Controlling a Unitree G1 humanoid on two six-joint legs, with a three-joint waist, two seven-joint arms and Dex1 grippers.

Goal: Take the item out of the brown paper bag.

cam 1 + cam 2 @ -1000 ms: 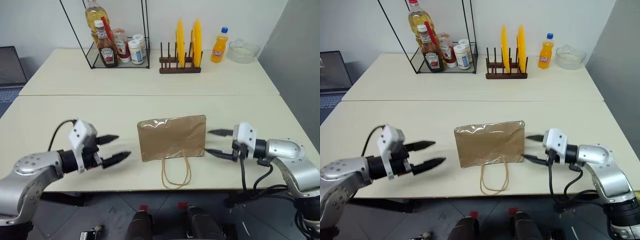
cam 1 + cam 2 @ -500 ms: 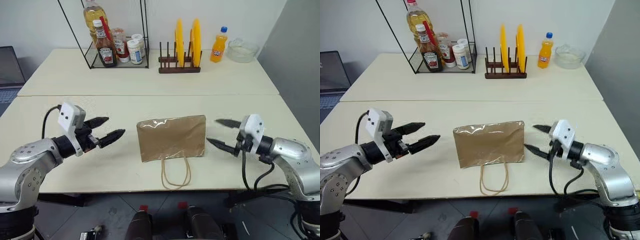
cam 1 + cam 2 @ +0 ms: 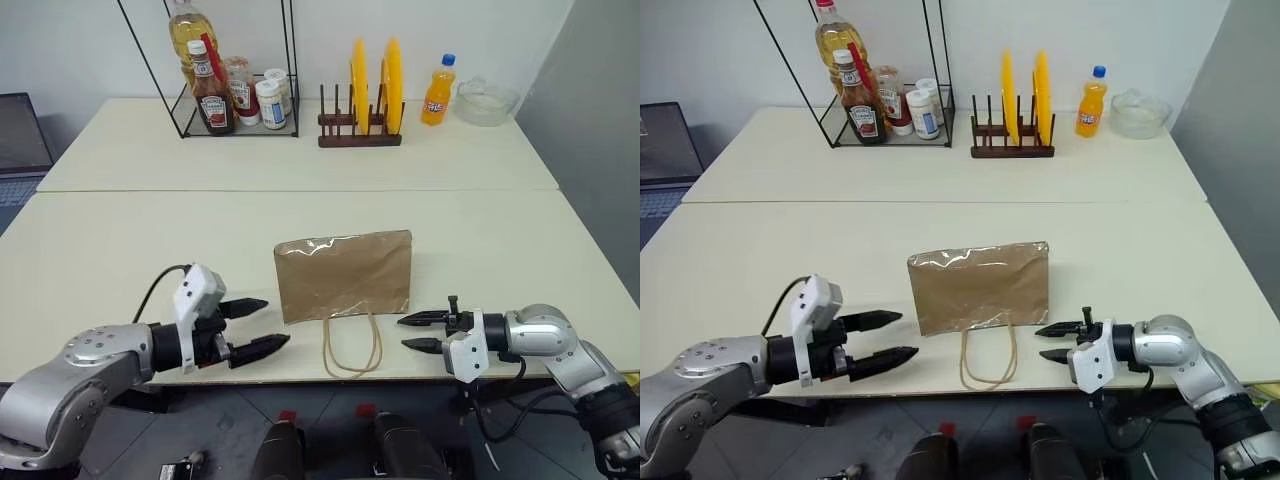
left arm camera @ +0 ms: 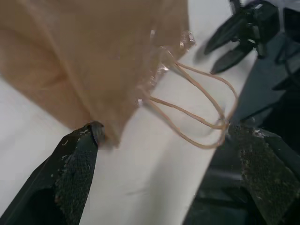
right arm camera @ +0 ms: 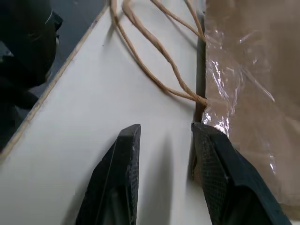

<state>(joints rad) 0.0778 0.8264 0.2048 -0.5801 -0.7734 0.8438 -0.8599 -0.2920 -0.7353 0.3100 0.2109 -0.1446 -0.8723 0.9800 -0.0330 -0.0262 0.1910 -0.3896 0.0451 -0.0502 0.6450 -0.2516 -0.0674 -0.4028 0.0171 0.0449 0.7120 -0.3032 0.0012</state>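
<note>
Brown creased paper bag point(image 3: 345, 274) lay flat on the cream surface point(image 3: 120, 250), loop handles point(image 3: 351, 347) toward the near edge. Left claw point(image 3: 262, 327) spread beside one side; right claw point(image 3: 412, 333), fingers parted, beside the other.

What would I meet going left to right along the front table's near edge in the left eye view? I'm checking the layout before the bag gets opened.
Left claw → brown paper bag's handles, with the brown paper bag just behind → right claw.

Near table point(image 3: 120, 250): brown paper bag point(image 3: 343, 275) flat. Far table point(image 3: 480, 160): wire rack point(image 3: 235, 125), plate rack point(image 3: 360, 130).
</note>
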